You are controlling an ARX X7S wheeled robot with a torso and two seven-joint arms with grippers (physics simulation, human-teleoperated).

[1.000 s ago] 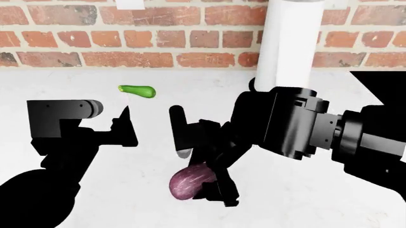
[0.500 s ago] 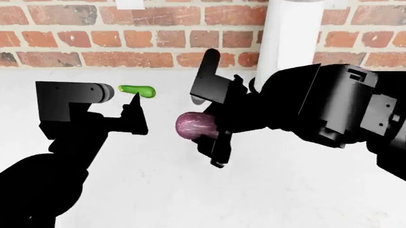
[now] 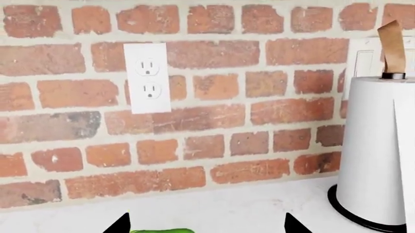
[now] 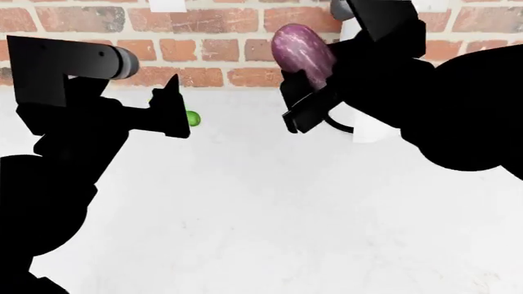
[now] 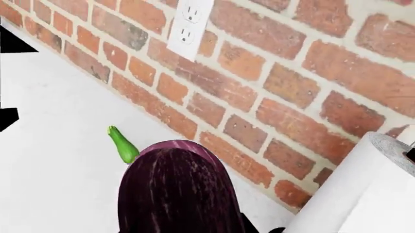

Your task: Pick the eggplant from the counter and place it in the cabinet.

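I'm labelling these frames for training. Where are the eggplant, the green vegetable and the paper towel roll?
eggplant (image 4: 301, 48): head view, middle of its purple skin, above the right gripper's jaws.
green vegetable (image 5: 122, 145): right wrist view, mid-body.
paper towel roll (image 3: 379, 150): left wrist view, white side of the roll.

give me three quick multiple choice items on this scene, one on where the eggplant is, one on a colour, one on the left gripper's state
1. Where is the eggplant?
A. lying on the counter
B. raised in the right gripper
C. in the left gripper

2. What colour is the small vegetable on the counter?
A. green
B. orange
C. white

3. The left gripper is:
A. shut on the eggplant
B. shut on the paper towel roll
C. open, holding nothing

Key: 1 B, the eggplant sits up against the brick wall in the head view; 2 A, bright green; 3 C, fingertips apart in the left wrist view.
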